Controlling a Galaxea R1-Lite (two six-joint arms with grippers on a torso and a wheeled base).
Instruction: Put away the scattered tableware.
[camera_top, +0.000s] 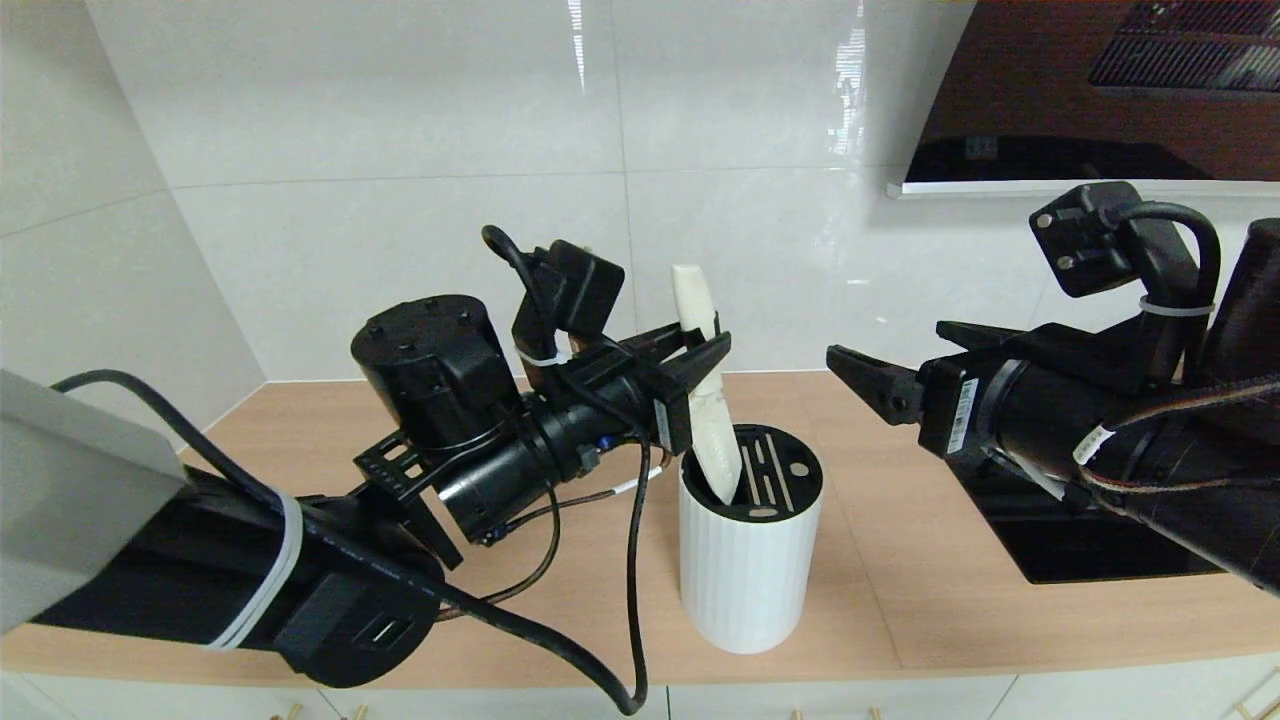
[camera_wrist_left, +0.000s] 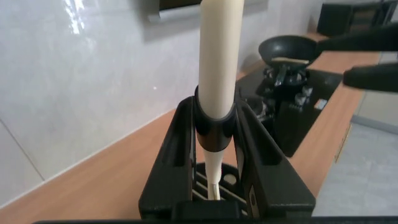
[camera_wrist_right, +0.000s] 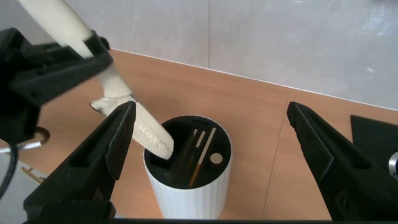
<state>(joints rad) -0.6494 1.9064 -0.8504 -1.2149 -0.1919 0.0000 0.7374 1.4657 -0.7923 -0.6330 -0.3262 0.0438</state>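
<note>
Black left arm (camera_top: 250, 560) extends forward and inward. Its black 2-finger left gripper (camera_top: 703, 352) is clamped on the handle of a cream-white knife (camera_top: 690, 290), which it holds steeply tilted with the blade down. Black right arm (camera_top: 1150, 440) lies roughly level, pointing inward. Its black 2-finger right gripper (camera_wrist_right: 211, 106) is spread wide and holds nothing.

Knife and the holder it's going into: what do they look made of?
The knife: cream, matte, blade and handle alike, so probably ceramic or plastic. The holder: white ribbed wall with a soft sheen, likely plastic; its slotted top is matte black, probably plastic.
</note>
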